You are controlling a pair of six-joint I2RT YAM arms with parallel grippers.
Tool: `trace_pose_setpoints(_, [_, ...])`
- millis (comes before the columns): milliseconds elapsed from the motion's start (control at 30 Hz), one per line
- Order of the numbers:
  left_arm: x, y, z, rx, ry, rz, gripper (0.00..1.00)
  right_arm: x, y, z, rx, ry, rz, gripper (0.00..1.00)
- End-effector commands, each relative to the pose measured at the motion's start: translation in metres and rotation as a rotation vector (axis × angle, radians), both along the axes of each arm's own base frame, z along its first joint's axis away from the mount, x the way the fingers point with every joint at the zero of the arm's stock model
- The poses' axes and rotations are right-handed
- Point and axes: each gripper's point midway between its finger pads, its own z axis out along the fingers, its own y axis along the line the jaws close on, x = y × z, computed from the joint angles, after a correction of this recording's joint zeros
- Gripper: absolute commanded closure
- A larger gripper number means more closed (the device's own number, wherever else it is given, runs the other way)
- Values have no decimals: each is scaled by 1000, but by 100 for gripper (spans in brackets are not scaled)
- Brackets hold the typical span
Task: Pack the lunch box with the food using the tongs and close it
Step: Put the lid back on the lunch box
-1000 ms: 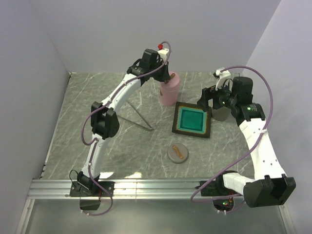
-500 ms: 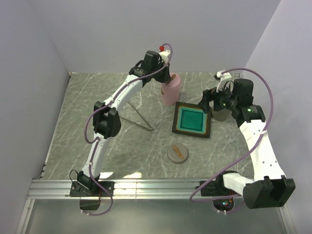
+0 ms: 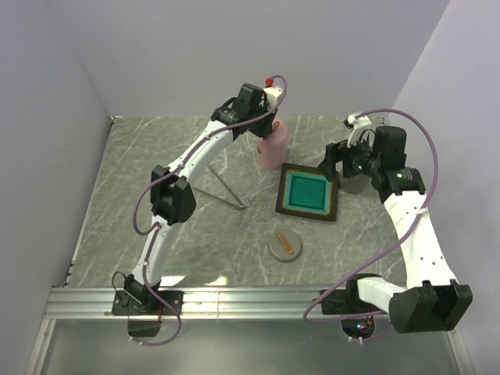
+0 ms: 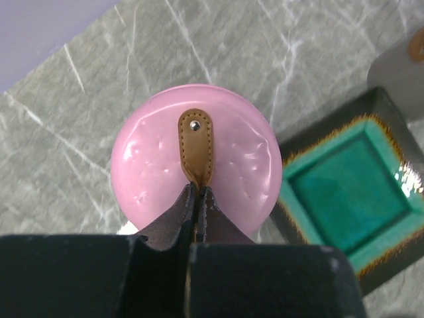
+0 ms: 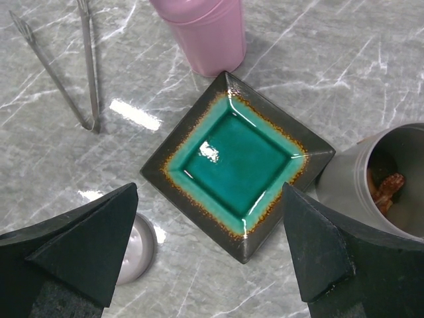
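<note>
the left gripper (image 4: pixel 197 193) is pinched together on the brown leather tab (image 4: pixel 196 142) atop the round pink lid (image 4: pixel 149 165). the right gripper (image 5: pixel 207 199) hangs spread wide above the black square tray with teal glaze (image 5: pixel 232 156). the long silver metal tongs (image 5: pixel 92 99) lie flat on the grey marble table (image 5: pixel 344 59), left of the tray, and a brown food piece (image 5: pixel 387 187) sits inside the grey metal cylinder (image 5: pixel 344 189) just beside the tray

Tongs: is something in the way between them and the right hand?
Only the flat tray lies between the right hand and the tongs; the pink pot stands beside that path.
</note>
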Motion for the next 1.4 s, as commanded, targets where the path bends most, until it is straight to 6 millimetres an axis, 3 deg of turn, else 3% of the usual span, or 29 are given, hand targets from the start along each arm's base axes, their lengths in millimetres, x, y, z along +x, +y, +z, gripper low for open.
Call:
trace_pose_setpoints(0, [-35,33,-8,165,88,-7,100,2,3,5,27,-9,13,5])
trace_pose_setpoints(300, [-38,33,21,133,70,3,100,12,7,10,65,-9,8,7])
trace_pose_setpoints(333, [-41,36,11,151,89,2,100,13,6,11,63,-13,6,7])
trace_pose_setpoints(367, [-43,39,18,151,75,3,100,14,6,12,61,-15,5,7])
trace_pose_setpoints(500, [-60,52,7,212,132,-13,100,15,7,13,65,-19,9,7])
trace_pose_setpoints(567, [-63,53,14,208,121,-17,100,16,7,11,72,-15,8,7])
trace_pose_setpoints(833, [-42,47,71,110,-53,33,100,12,8,8,85,-11,6,7])
trace_pose_setpoints(933, [-35,44,83,78,-105,38,100,10,7,8,80,-15,2,7])
trace_pose_setpoints(1367, [-24,20,55,47,-67,-21,100,7,4,0,67,-3,-3,7])
